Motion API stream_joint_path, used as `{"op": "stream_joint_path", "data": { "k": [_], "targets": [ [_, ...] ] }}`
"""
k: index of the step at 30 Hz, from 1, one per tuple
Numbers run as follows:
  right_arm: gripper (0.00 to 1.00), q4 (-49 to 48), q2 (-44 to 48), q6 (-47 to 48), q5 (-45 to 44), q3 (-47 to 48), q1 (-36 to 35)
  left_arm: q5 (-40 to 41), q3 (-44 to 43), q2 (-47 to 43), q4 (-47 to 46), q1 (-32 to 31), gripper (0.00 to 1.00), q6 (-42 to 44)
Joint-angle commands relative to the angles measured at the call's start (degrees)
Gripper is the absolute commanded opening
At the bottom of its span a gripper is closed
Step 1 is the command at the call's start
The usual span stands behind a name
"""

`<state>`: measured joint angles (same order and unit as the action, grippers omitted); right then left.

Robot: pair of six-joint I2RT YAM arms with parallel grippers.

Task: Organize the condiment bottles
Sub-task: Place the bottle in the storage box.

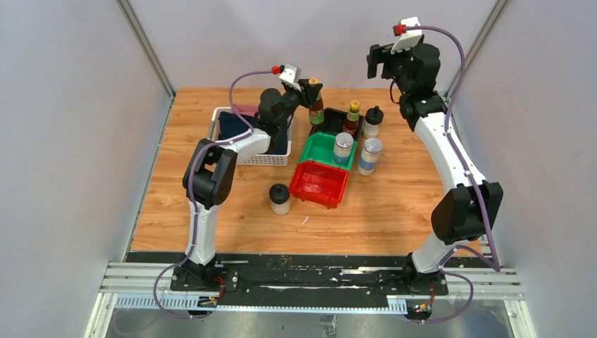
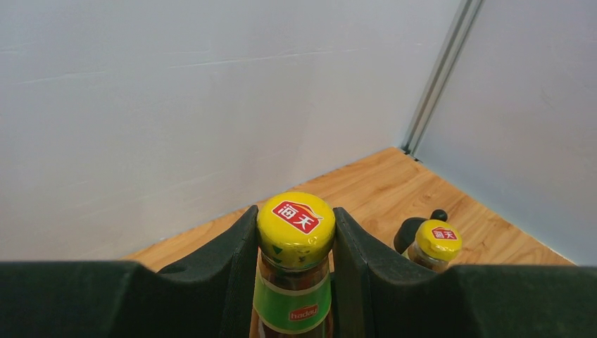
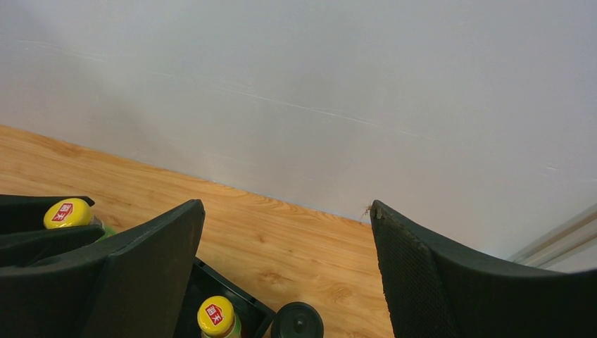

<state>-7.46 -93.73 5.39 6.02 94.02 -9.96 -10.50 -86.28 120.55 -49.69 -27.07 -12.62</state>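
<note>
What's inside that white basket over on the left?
The white basket holds dark blue cloth. The left arm reaches across its right side, so whatever lies beneath it is hidden.

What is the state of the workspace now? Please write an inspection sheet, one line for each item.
Surface: wooden table, one small white speck in front of the red bin.
Job's things: sauce bottle upright in the left gripper; second sauce bottle in the black bin; shaker in the green bin, other shaker on the table right of it; black-lidded jar right of the black bin, other jar left of the red bin.
Clutter: white basket holding dark cloth.
Grippers: left gripper shut on the sauce bottle; right gripper open, empty, raised.
Cables: purple cables along both arms, touching no bottle.
Surroundings: grey walls, metal frame posts.
</note>
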Motion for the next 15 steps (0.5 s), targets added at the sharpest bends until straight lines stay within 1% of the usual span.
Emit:
{"op": "stream_joint_path", "data": {
  "k": [1,15],
  "targets": [
    [0.91,-1.6,0.8,-0.2,0.4,0.1,0.9,-2.8,-4.5,0.1,-8.4,0.4,0.0,-1.4],
    [0.91,-1.9,0.4,0.0,0.4,-0.1,1.0,-7.3,-6.6,2.4,-7.3,0.4,0.0,-1.9]
  ]
}}
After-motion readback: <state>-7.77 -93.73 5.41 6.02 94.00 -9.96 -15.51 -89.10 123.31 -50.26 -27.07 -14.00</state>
